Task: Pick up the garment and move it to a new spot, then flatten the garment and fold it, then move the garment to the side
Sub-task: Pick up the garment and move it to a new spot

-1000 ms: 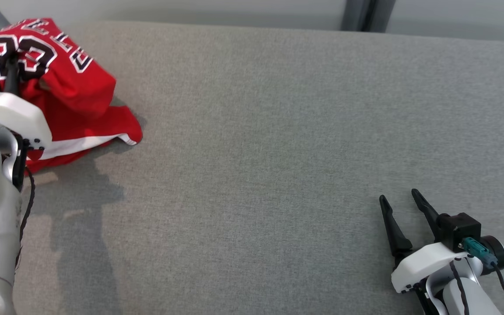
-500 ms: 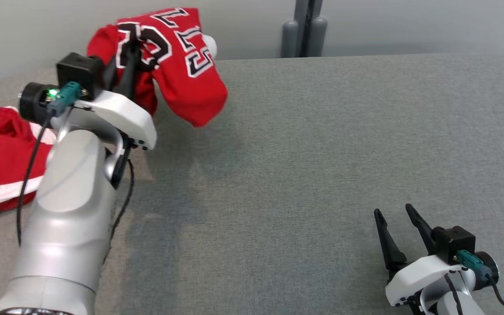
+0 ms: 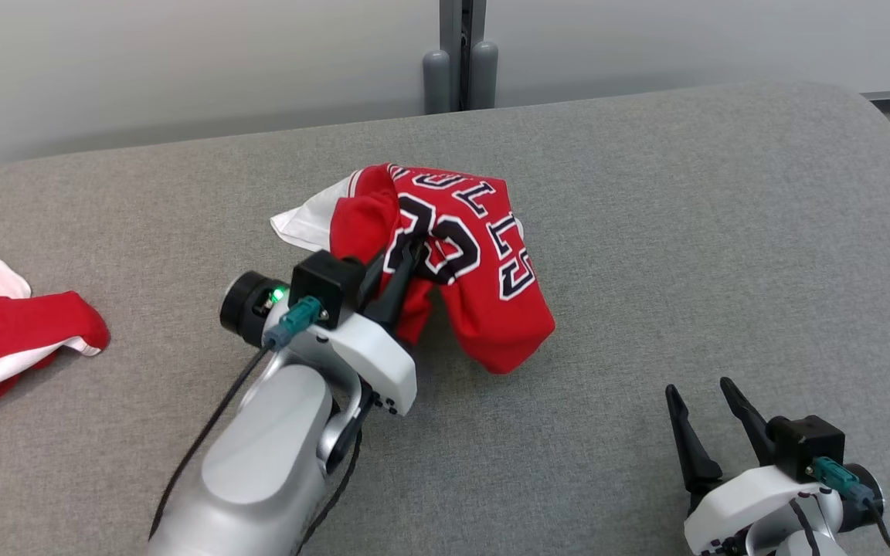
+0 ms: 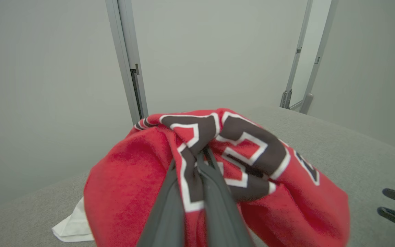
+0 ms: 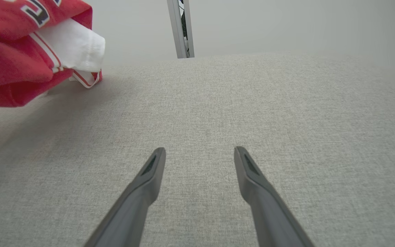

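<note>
Grey padded surface [image 3: 684, 193] spreads wide; the red jersey [image 3: 491, 309] hangs bunched over its middle, pinched in the left gripper [image 3: 412, 251], perhaps touching down. Right gripper [image 3: 698, 388] sits at 5 o'clock, jaws wide. Lower gently, release, then spread it flat.

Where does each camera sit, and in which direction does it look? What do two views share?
Head view: on the head, looking forward and down at the grey surface; shows the left gripper, jaws shut on the red garment, and the right gripper, jaws open.
Left wrist view: on the left wrist, looking along its shut jaws into the garment, wall behind; right gripper at the right edge.
Right wrist view: on the right wrist, low over the surface, looking along its open jaws.
Shared: all three show the garment.
</note>
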